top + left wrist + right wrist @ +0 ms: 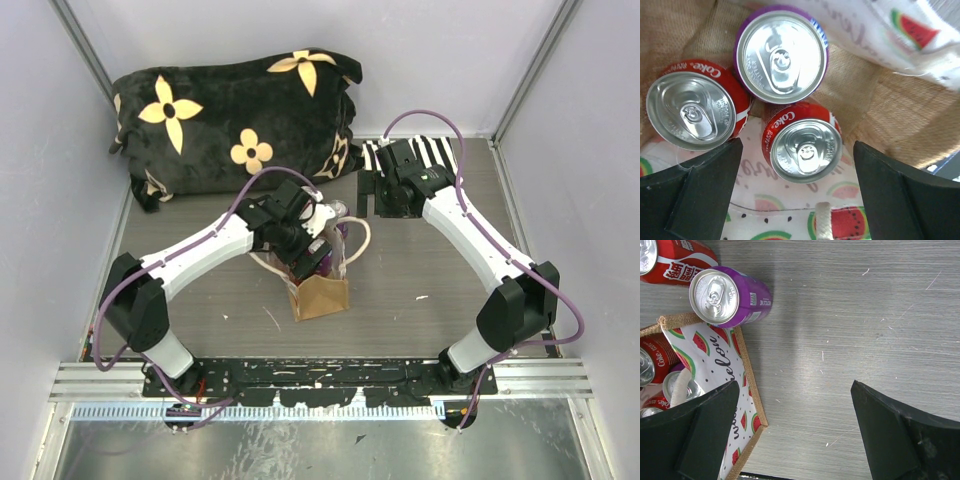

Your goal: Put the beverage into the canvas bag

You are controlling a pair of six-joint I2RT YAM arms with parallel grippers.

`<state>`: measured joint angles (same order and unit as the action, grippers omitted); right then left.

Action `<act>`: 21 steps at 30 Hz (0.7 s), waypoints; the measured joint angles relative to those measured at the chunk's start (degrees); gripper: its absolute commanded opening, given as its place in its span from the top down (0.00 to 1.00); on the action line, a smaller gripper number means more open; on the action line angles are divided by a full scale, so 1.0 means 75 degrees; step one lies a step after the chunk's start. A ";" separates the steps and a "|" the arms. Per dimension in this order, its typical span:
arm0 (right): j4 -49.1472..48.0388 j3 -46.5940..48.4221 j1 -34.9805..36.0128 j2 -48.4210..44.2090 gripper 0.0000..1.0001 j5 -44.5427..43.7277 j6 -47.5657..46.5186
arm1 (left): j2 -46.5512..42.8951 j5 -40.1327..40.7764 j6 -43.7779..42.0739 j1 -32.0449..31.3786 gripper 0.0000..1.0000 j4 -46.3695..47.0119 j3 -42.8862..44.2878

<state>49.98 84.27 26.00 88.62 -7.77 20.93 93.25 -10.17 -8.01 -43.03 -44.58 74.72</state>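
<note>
The left hand [797, 150] is spread, with 3 cans [781, 54] in the canvas bag [890, 105] directly below it. The release seems finished; next it should rise straight out.

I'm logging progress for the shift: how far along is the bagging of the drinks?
Done: a purple can and two Coke cans stand inside the canvas bag. In hand: nothing; the left pincer hangs open above them, and the right pincer is open over the table. Left: a second purple can and a red can sit outside the bag.
</note>
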 measured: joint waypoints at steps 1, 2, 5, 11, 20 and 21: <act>-0.0003 0.0000 0.0000 0.0000 0.00 0.0000 0.0000 | -0.0017 -0.0064 0.0029 -0.0009 0.01 -0.0026 0.0099; -0.0003 0.0000 0.0000 0.0000 0.00 0.0003 0.0000 | -0.0052 -0.0125 0.0052 -0.0017 0.01 -0.0041 0.0195; -0.0003 0.0000 0.0000 0.0000 0.00 0.0026 0.0000 | -0.0219 -0.0341 0.0108 -0.0044 0.01 -0.0012 0.0382; 0.0012 0.0160 -0.0023 0.0064 0.00 0.0087 -0.0003 | -0.0606 -0.0551 0.0251 -0.0050 0.10 0.0099 0.0396; 0.0332 0.2221 -0.0522 0.1463 0.01 0.0466 -0.0367 | -0.1664 -0.1142 -0.0137 -0.0784 0.12 0.0402 -0.0047; 0.0376 0.2582 -0.0580 0.1725 0.01 0.0501 -0.0443 | -0.1708 -0.1247 -0.0213 -0.0950 0.12 0.0402 -0.0175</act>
<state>52.80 103.63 21.65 101.56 -4.01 17.61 80.44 -19.53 -9.61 -50.15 -41.56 73.41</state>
